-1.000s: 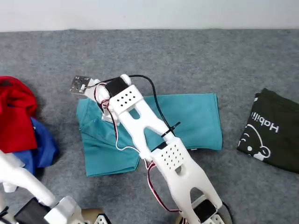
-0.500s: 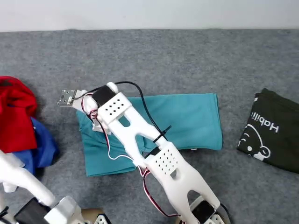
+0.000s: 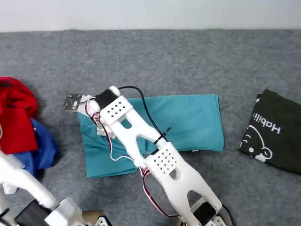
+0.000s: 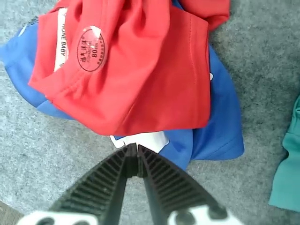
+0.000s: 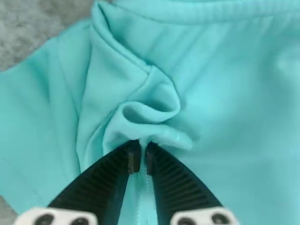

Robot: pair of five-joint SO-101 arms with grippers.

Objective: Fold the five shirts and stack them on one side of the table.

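High view says we're maybe a quarter in: dark shirt (image 3: 275, 134) folded at the table's (image 3: 164, 61) right, right gripper (image 5: 139, 152) pinching the teal shirt (image 3: 188, 117) mid-table, red shirt (image 3: 16, 117) and blue shirt (image 3: 44, 148) heaped left, left gripper (image 4: 136, 157) closed, empty.

The right arm (image 3: 141, 141) is built of white plastic links, two of them carrying panels dotted with small round holes. On it sits a black wrist motor (image 3: 106, 98). A black cable (image 3: 145, 104) loops away from that motor, thin red and white wires (image 3: 109, 141) trail beside it, and a small grey board (image 3: 72, 102) juts from it. The right claw (image 5: 139, 152) has black ribbed fingers (image 5: 103, 178) on a white base with round screw holes, and the left claw (image 4: 137, 154) looks alike. The left arm (image 3: 21, 181) is smooth white.
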